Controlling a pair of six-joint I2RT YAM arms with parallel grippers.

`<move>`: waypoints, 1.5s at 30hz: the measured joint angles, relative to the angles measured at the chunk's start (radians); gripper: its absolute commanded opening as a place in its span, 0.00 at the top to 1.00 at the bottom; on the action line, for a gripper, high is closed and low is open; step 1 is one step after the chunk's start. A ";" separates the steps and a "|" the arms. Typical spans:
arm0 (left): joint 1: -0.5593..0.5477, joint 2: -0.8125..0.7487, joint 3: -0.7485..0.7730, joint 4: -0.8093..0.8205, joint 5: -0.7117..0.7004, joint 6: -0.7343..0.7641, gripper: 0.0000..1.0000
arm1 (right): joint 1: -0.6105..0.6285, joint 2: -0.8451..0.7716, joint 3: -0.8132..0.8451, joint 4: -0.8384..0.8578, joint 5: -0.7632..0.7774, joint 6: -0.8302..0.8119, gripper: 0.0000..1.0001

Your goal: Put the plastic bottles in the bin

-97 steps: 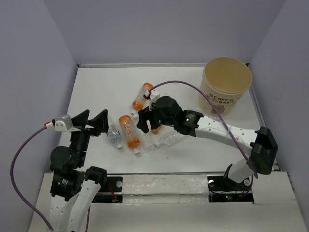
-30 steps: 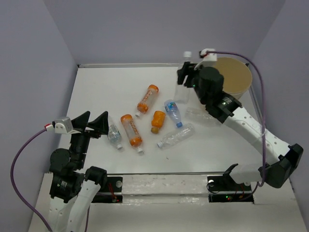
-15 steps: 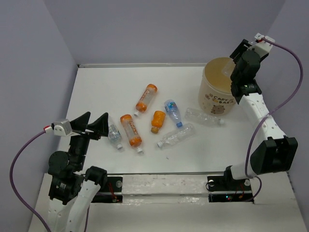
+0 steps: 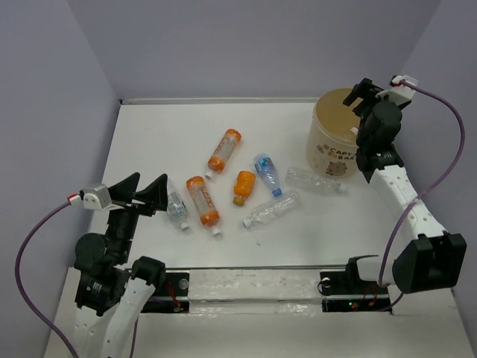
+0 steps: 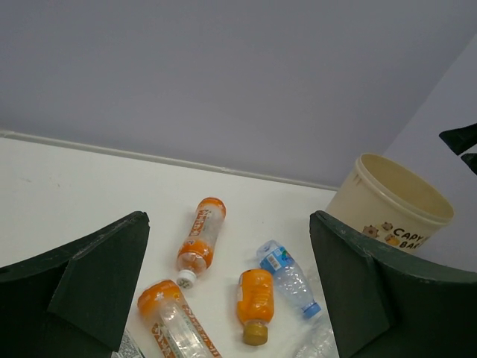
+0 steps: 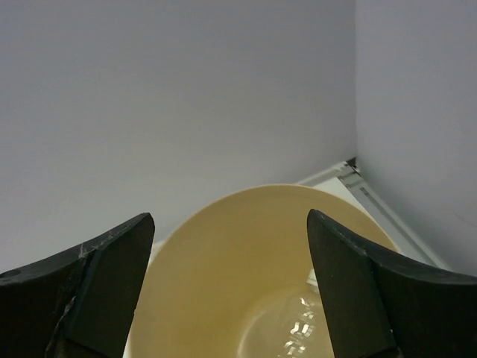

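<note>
Several plastic bottles lie on the table: two long orange ones [image 4: 223, 151] [image 4: 203, 201], a short orange one [image 4: 243, 186], a blue-labelled clear one [image 4: 266, 174] and clear ones [image 4: 314, 180] [image 4: 270, 211] [image 4: 176, 209]. The tan bin [image 4: 322, 143] stands at the back right. My right gripper [image 4: 363, 91] hangs open and empty above its rim. In the right wrist view my right gripper [image 6: 229, 224] looks down into the bin [image 6: 216, 253], where a clear bottle [image 6: 307, 330] lies. My left gripper [image 4: 141, 190] is open and empty at the near left, raised beside the nearest clear bottle.
The left wrist view shows the orange bottles [image 5: 201, 235] [image 5: 256, 294], the blue-labelled one [image 5: 287, 276] and the bin [image 5: 387, 212] ahead of my open left gripper [image 5: 229, 220]. Purple walls close in the table at the back and sides.
My right arm carried a clear bottle from the middle of the table up to the bin. That bottle now lies inside it and the right gripper is open. The left arm has not moved.
</note>
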 measured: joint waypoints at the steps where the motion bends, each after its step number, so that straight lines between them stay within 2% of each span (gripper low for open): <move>1: 0.000 0.000 0.000 0.000 -0.001 0.000 0.01 | 0.015 -0.026 0.001 -0.001 -0.015 0.014 0.14; 4: 0.000 0.000 0.000 0.000 -0.003 0.000 0.01 | 0.115 -0.086 0.003 -0.016 -0.010 0.017 0.19; 7: 0.000 0.000 0.000 0.000 -0.006 0.000 0.01 | 0.352 -0.137 -0.017 -0.074 -0.018 0.028 0.20; 10: 0.000 0.000 -0.001 0.000 -0.007 0.000 0.01 | 0.551 -0.167 -0.104 -0.114 -0.048 0.050 0.19; 13: 0.000 0.000 -0.001 0.000 -0.005 0.000 0.01 | 0.642 -0.102 -0.140 -0.200 -0.111 0.047 0.16; 17: 0.000 0.001 -0.001 0.000 -0.002 0.000 0.01 | 0.647 0.111 -0.051 -0.357 -0.159 0.025 0.10; 25: 0.000 0.002 -0.001 0.000 -0.002 0.000 0.01 | 0.626 0.415 0.183 -0.569 -0.192 -0.023 0.14; 35: 0.000 0.009 -0.001 0.001 -0.001 0.000 0.01 | 0.519 0.568 0.304 -0.656 -0.199 -0.026 0.16; 41: 0.000 0.024 -0.001 0.001 0.001 0.000 0.01 | 0.494 0.666 0.345 -0.684 -0.236 -0.027 0.16; 44: 0.000 0.027 -0.001 0.001 0.001 0.000 0.01 | 0.486 0.715 0.373 -0.693 -0.255 -0.027 0.21; 45: 0.000 0.029 -0.001 0.001 0.001 0.000 0.01 | 0.484 0.725 0.381 -0.696 -0.261 -0.027 0.25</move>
